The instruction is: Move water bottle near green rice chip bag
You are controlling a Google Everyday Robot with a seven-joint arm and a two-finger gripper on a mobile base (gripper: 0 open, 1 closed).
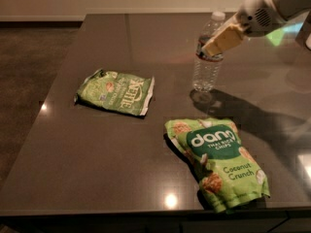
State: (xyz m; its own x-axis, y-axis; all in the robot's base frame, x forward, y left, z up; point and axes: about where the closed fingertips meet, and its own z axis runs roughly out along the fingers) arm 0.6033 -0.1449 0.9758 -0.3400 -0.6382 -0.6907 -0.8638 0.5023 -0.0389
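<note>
The water bottle (204, 71) is clear with a white cap and stands upright at the back middle of the dark table (97, 149). My gripper (212, 44) reaches in from the upper right and is shut on the bottle's upper body; one beige finger (223, 39) crosses in front of it. The green rice chip bag (218, 161) lies flat near the table's front edge, a short way in front of the bottle. There is a gap of bare table between bottle and bag.
A smaller pale green Kettle bag (116, 92) lies flat to the left of the bottle. The table's front edge runs just below the rice chip bag. Dark floor (29, 81) lies beyond the left edge.
</note>
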